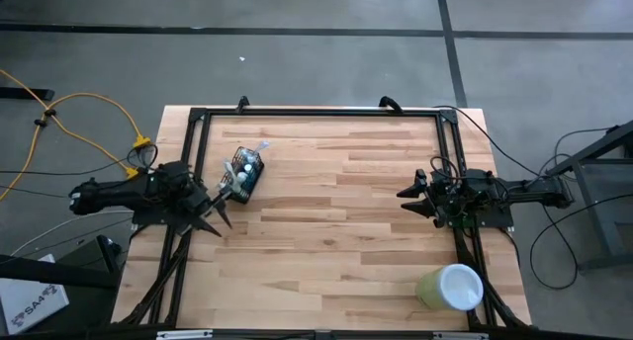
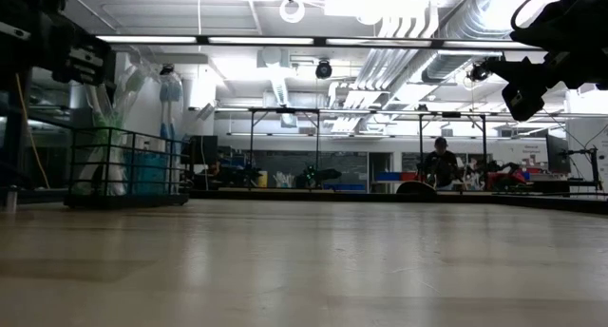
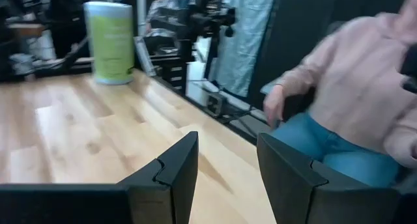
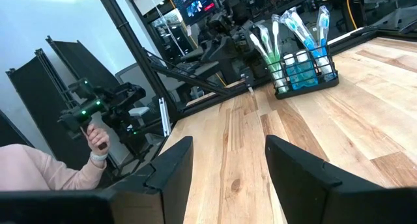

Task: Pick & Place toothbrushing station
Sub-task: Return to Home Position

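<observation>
Placing looks done: the small black wire-mesh holder cup (image 1: 246, 172) stands on the pale wooden plank table (image 1: 336, 241) near its left side, full of green and blue plastic toothbrushes (image 4: 300, 34). Left gripper (image 1: 220, 224) just beside it, fingers spread, empty. Right gripper (image 1: 407, 202) well apart, spread, empty. Homing step: retract both arms without clipping the holder

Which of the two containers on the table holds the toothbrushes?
The black wire holder: toothbrushes stand in it; the pale green canister shows only its white lid.

Smooth pale wood-plank table (image 1: 336, 241) with a faint sheen; black wire-mesh holder cup (image 4: 303, 75); matt green canister (image 3: 112, 42)
</observation>
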